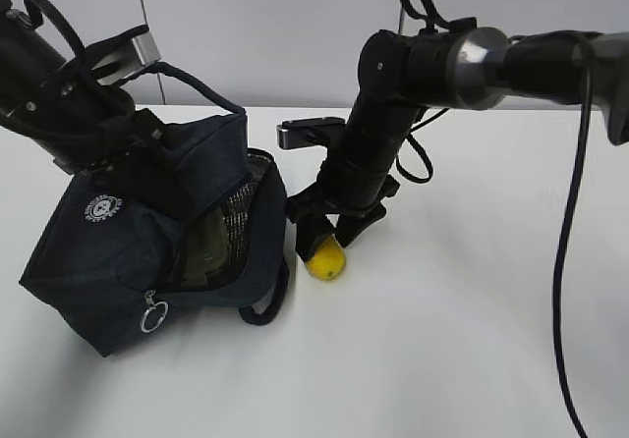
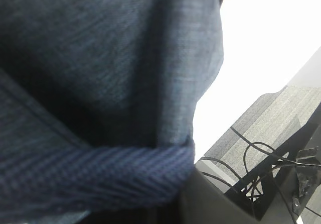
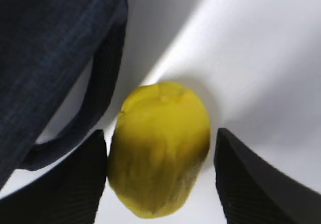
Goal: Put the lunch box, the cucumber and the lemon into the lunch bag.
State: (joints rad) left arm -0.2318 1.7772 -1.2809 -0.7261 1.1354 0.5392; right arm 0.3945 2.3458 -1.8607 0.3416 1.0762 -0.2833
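Looking from the front edge of the white desk point(image 1: 442, 359) inward, we meet the lunch bag point(image 1: 128, 251) first: dark navy fabric, boxy, tipped with its mouth gaping toward the right, a white round logo point(image 1: 101, 208) on its side and a silver ring pull point(image 1: 153, 315) hanging low. Through the opening we see a silvery lining and something greenish inside, too dim to name. Just right of the bag, the lemon point(image 1: 327, 258) rests on the desk, bright yellow, blocky and oval, beside a loop handle point(image 3: 95, 98). Our right claw point(image 1: 329, 234) stands over it with its fingers point(image 3: 246, 184) spread, one on each side; the left finger sits right against the rind, the other stays apart. Farther back, our left claw point(image 1: 118, 153) is clenched, apparently on the bag's top fabric, holding it up.
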